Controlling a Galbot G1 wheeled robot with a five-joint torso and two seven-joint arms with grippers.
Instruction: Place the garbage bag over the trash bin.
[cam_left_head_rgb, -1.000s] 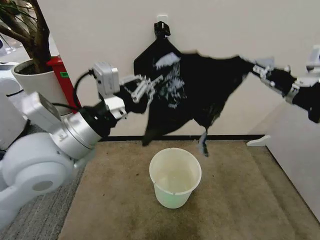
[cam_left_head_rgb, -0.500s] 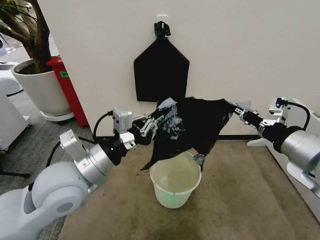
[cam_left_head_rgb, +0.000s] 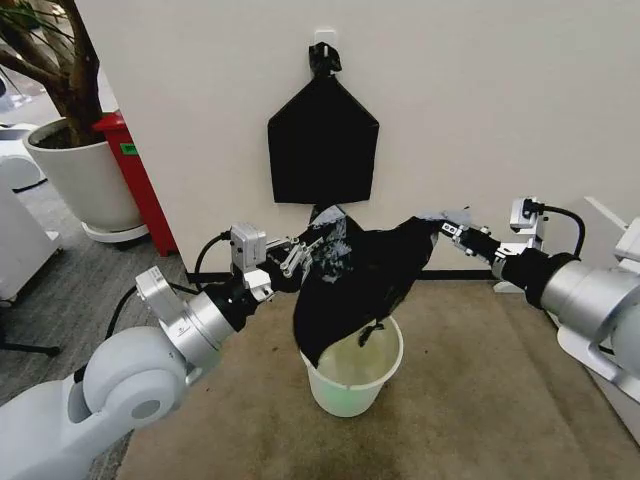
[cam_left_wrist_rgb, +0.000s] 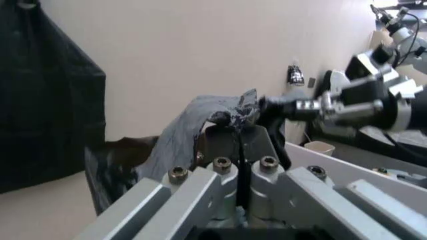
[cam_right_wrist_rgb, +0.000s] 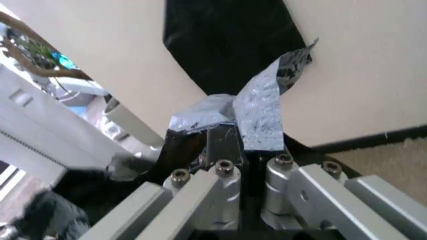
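**Bag stretched between both arms, low over the bin**

Left end effector (cam_left_head_rgb: 300, 255) is pinched closed on one edge of the garbage bag (cam_left_head_rgb: 360, 280); right end effector (cam_left_head_rgb: 452, 233) is pinched closed on the opposite edge. Each wrist view shows crumpled film caught between closed fingers. Holding the two edges apart likely keeps the limp bag spread. Its hanging end drapes onto the near-left rim of the trash bin (cam_left_head_rgb: 385, 375), which stands on the carpet (cam_left_head_rgb: 480, 400) directly beneath. Bin mouth not yet covered.
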